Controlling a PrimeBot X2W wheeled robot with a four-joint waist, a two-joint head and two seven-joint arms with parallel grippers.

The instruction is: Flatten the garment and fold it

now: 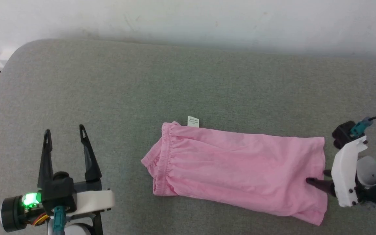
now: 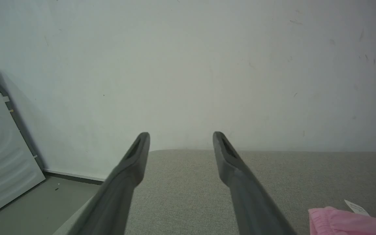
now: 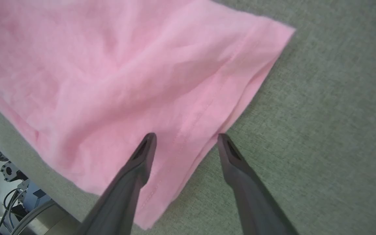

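The pink garment [image 1: 237, 171] lies spread on the grey-green cushion [image 1: 188, 85], gathered waistband at the left, hem at the right, a small white tag [image 1: 193, 121] at its far edge. My right gripper [image 1: 317, 178] is at the hem, open; in the right wrist view its fingers [image 3: 142, 160] straddle the hem edge of the garment [image 3: 116, 75], one over cloth, one over bare cushion. My left gripper [image 1: 64, 134] stands open well left of the waistband, holding nothing. The left wrist view shows the left gripper [image 2: 181, 138] open, with a corner of the garment [image 2: 344, 222] at lower right.
A pale wall [image 1: 188, 19] runs behind the cushion. The cushion's rounded left corner [image 1: 15, 55] drops to the floor, where a white panel [image 2: 2, 147] leans on the wall. Cables and robot parts [image 3: 8, 195] lie below the cushion's near edge.
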